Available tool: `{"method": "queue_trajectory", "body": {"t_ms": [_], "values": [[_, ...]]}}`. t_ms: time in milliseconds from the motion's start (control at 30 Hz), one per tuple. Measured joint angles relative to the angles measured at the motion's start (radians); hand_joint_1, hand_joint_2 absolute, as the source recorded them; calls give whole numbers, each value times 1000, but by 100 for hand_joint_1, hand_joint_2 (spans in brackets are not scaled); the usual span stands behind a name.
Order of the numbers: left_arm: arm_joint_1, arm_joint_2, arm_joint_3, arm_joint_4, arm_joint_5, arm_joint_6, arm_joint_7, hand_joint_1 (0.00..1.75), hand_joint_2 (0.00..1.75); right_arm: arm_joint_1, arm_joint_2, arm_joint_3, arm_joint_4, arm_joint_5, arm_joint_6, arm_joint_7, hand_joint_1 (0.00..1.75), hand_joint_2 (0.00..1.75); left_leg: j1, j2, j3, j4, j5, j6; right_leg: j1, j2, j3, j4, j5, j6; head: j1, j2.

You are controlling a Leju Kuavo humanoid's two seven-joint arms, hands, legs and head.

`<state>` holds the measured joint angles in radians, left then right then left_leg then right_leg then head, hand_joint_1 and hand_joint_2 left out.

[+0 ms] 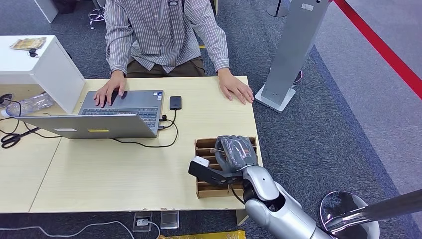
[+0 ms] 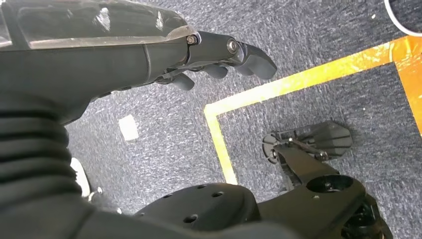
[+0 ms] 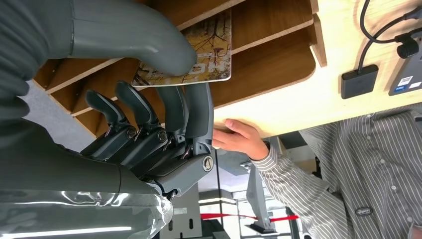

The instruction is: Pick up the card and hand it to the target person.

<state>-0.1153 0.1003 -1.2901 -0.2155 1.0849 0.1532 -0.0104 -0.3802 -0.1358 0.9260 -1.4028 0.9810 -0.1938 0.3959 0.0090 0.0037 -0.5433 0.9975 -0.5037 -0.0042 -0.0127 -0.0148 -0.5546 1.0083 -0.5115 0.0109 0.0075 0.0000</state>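
Observation:
A wooden slotted rack sits at the table's front right corner. My right hand reaches down into it from above. In the right wrist view the card, printed in yellow and brown, stands in one of the rack's slots. The thumb presses one face and the fingers lie against the other, so the hand pinches it. The person in a striped shirt sits across the table, one hand flat on the tabletop. My left hand hangs over the carpet, holding nothing.
An open laptop with a cable and a small black box lie between the rack and the person. A white box, a bottle and scissors are at the left. A grey stand rises right of the table.

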Motion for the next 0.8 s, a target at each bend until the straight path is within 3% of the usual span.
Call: {"method": "queue_trajectory", "body": {"t_ms": [300,633,800], "values": [[1,0,0,0,1,-2,-2,0,175,0,-5,-32,-57,-127,4,-54,161,175,0,0,0,0,0,0,0,0,0,0,0,0,-1,0],[3,1,3,0,12,-7,1,0,175,-46,-87,-98,-301,-289,169,-16,161,175,0,0,0,0,0,0,0,0,0,0,0,0,1,0],[4,1,7,0,20,-7,1,0,175,-89,-115,-118,-423,-322,202,-12,161,175,0,0,0,0,0,0,0,0,0,0,0,0,-1,0]]}}
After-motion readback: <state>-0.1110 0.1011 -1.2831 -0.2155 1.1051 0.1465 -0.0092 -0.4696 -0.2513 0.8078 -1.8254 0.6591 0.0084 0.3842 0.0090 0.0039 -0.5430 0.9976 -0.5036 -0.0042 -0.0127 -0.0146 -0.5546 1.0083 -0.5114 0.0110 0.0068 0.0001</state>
